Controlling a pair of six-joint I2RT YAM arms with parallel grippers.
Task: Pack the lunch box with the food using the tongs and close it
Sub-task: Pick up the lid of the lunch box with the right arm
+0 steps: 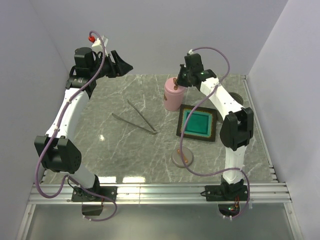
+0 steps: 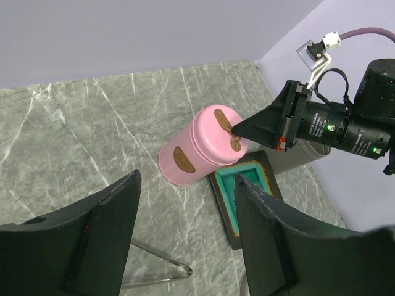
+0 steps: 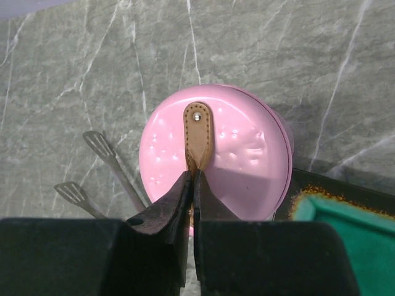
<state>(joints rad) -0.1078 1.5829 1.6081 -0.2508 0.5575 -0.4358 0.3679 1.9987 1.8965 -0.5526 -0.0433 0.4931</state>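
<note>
The lunch box [image 1: 173, 94] is a pink cylinder standing upright at the back of the table, with a brown leather strap [image 3: 198, 135] across its lid. My right gripper [image 3: 194, 176] is above the lid, shut on that strap. From the left wrist view its tip [image 2: 237, 131] touches the lid of the lunch box [image 2: 203, 145]. The silver tongs [image 1: 135, 119] lie flat in a narrow V to the left of the box. My left gripper [image 1: 122, 64] hangs high at the back left, open and empty. No food is clearly visible.
A black square tray with a teal inside [image 1: 196, 136] lies just right of the lunch box. A grey round lid [image 1: 182, 156] with a brown leather strap sits in front of the tray. Walls close in the table at the back and both sides.
</note>
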